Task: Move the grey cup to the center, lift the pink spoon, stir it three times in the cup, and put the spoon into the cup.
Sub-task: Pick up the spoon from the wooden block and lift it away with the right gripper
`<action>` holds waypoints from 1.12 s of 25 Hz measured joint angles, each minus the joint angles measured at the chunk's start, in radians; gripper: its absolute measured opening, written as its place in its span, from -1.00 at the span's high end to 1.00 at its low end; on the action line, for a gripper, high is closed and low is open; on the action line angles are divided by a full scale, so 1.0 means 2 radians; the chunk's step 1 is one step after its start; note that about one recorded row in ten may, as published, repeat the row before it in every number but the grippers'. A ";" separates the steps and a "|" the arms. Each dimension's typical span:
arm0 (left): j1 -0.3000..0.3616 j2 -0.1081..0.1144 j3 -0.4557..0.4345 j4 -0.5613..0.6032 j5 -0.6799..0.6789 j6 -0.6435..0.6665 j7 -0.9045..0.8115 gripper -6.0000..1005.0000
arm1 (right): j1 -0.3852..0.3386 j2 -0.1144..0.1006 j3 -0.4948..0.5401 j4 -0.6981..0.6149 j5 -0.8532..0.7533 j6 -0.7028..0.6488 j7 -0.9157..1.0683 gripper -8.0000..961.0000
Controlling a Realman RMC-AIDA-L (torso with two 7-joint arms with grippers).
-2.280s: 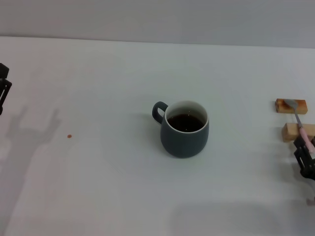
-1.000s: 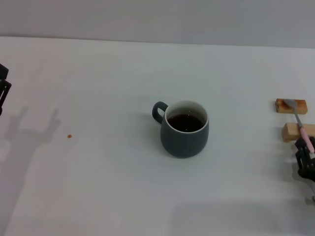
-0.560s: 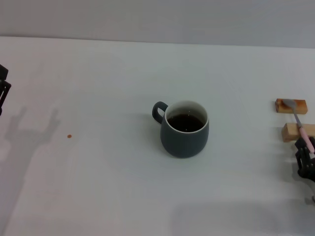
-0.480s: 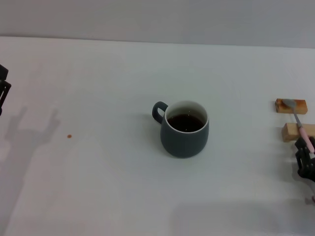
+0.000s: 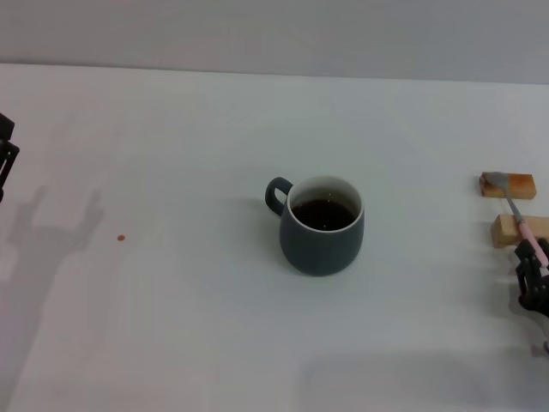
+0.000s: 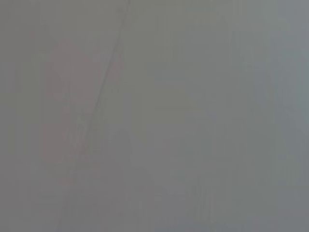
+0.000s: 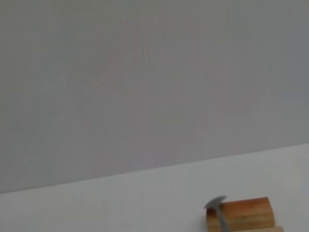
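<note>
Gripping the pink spoon (image 5: 523, 226) by its handle, the right tool (image 5: 533, 276) sits at the counter's (image 5: 171, 326) right edge; the spoon crosses two wooden blocks (image 5: 509, 184). Grey cup (image 5: 322, 225) stands mid-counter. Left tool (image 5: 5, 154) at left edge, open.

White tabletop (image 5: 171, 326) fills most of head view. Plain grey wall (image 5: 274, 34) behind far table edge. Soft shadows on tabletop at left and near edge. Small red-orange speck (image 5: 121, 238) on surface, left side.
</note>
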 joint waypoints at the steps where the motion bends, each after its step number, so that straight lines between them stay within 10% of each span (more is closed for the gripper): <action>1: 0.000 0.000 0.000 0.000 0.000 0.000 -0.002 -0.69 | 0.000 0.000 0.000 0.000 0.000 0.000 0.000 0.64; 28: 0.000 0.000 -0.003 0.004 -0.001 0.000 -0.011 -0.69 | 0.000 0.001 0.001 0.002 0.003 0.001 0.001 0.69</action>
